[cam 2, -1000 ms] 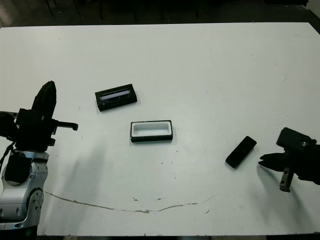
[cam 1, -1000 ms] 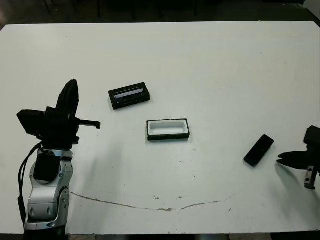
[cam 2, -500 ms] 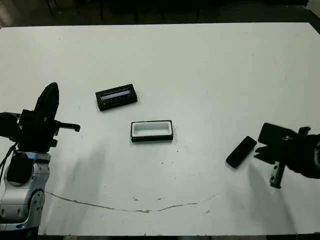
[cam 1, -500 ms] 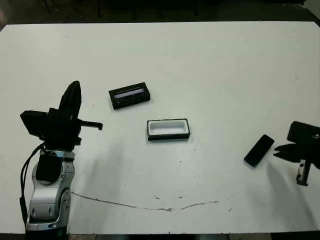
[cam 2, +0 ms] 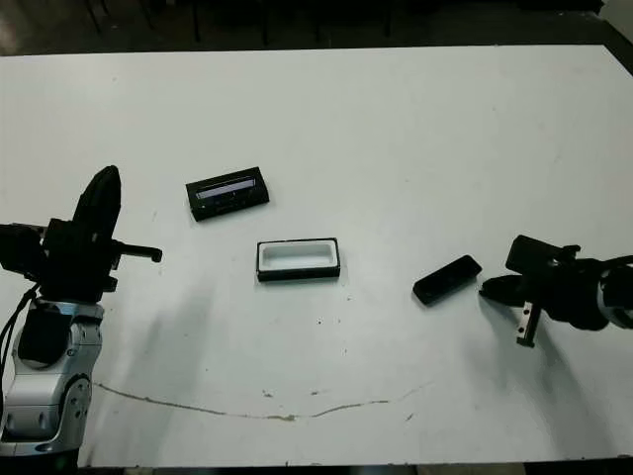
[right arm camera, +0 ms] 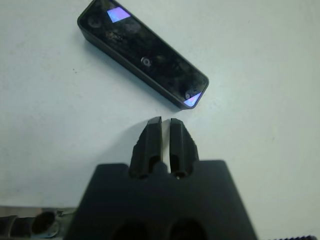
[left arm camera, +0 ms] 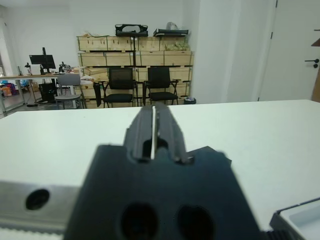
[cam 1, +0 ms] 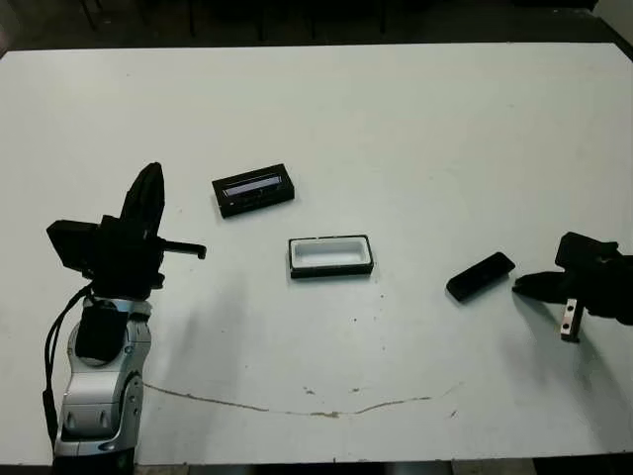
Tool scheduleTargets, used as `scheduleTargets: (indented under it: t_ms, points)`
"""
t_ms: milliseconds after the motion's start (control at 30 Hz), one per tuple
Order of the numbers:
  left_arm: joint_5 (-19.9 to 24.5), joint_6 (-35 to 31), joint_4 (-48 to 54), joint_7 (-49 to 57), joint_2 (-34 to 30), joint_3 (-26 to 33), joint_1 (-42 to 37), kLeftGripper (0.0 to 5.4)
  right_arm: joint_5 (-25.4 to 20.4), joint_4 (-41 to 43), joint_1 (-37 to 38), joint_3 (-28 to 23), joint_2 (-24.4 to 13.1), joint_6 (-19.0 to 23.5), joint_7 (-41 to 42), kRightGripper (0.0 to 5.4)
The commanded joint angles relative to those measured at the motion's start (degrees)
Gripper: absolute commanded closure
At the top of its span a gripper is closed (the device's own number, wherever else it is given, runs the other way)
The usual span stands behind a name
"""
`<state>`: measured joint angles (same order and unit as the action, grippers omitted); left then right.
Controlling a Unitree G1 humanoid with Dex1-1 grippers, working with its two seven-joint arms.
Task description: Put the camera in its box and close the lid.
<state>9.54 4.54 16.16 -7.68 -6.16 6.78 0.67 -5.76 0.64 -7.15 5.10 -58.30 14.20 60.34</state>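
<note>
The camera (cam 1: 480, 276), a slim black bar, lies flat on the white table, right of the middle. In the right wrist view the camera (right arm camera: 142, 60) shows two small bluish patches on its face. My right gripper (cam 1: 519, 287) is shut, with its tips on the table just right of the camera's near end and a small gap between them. The box (cam 1: 330, 255), black-rimmed with a white lining, sits open at the centre. The lid (cam 1: 253, 189) lies up and left of it, pale strip showing. My left gripper (cam 1: 153, 170) is raised at the left, shut on nothing.
A thin dark crack line (cam 1: 297, 406) runs across the table near its front edge. The table's far edge (cam 1: 316, 45) meets a dark floor. Beyond the table, the left wrist view shows office chairs (left arm camera: 120, 85) and shelves of boxes.
The camera has slid left toward the box and turned to a flatter angle. My right gripper has moved left behind it. The left arm has barely moved.
</note>
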Motion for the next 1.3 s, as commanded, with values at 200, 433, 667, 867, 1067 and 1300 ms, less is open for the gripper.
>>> scheduleTargets:
  t_ms: [200,433,667,867,1067,1300]
  points:
    - [-0.23,-0.45,-0.55,0.11,-0.07,0.04,1.18,5.39,1.73,0.78,2.62,2.5,1.15,1.23,0.44,5.4]
    - [-0.62,-0.59,-0.41,0.43,-0.09,-0.02,1.24,5.39,2.27,1.23,0.66,3.83,2.1,3.81,1.0,5.4]
    - [-0.25,-0.24,-0.92,0.17,-0.02,0.11,0.94,5.39,2.43,2.58,-1.74,5.6,2.99,5.92,1.22,5.4]
    - [-0.49,-0.29,-0.61,0.32,0.02,-0.03,1.17,5.39,2.67,2.07,-4.28,6.7,4.76,7.66,0.78,5.4]
    - [-0.33,-0.79,-0.22,0.43,0.02,0.07,1.46,5.39,3.69,-2.37,-7.16,8.24,6.89,5.85,0.7,5.4]
    - [-0.71,-0.42,-0.38,0.48,-0.01,-0.02,1.45,5.39,6.59,-3.8,-10.34,10.78,8.99,5.75,-0.82,5.4]
